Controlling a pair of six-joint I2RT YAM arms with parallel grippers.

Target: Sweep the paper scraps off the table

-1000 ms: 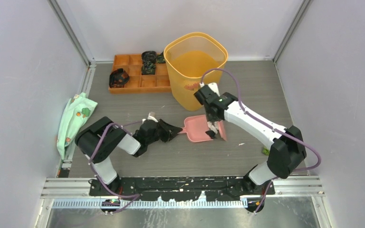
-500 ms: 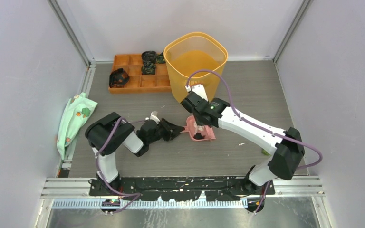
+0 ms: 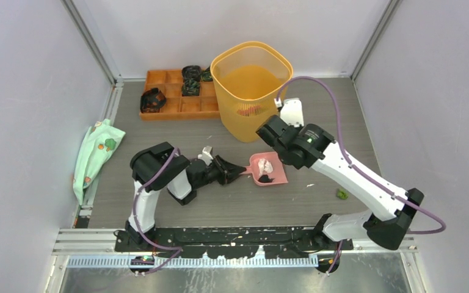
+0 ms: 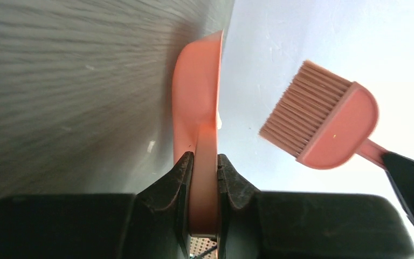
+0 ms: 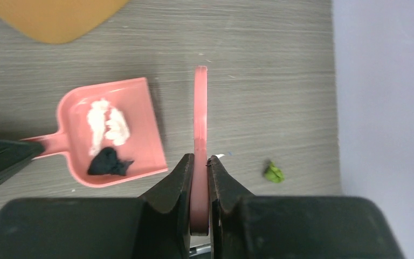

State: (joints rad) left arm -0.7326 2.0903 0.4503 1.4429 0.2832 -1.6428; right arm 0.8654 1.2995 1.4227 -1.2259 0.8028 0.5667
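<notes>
Grey table (image 3: pixel 159 131), white walls (image 3: pixel 36 73), probably paper scrap (image 3: pixel 342 194).

This looks like a robot test cell in a lab, not a home. Plain white walls (image 3: pixel 30 91) on metal corner posts (image 3: pixel 88 39) box in a small table (image 3: pixel 323 110). The left arm (image 3: pixel 159 168) and the right arm (image 3: pixel 354 177) are bolted to a black rail (image 3: pixel 232 237) nearer than the dustpan (image 3: pixel 279 171). Beyond the dustpan stand props: a yellow bin (image 3: pixel 244 116) and an orange tray (image 3: pixel 177 115). A printed cloth (image 3: pixel 94 155) lies well to its left.
</notes>
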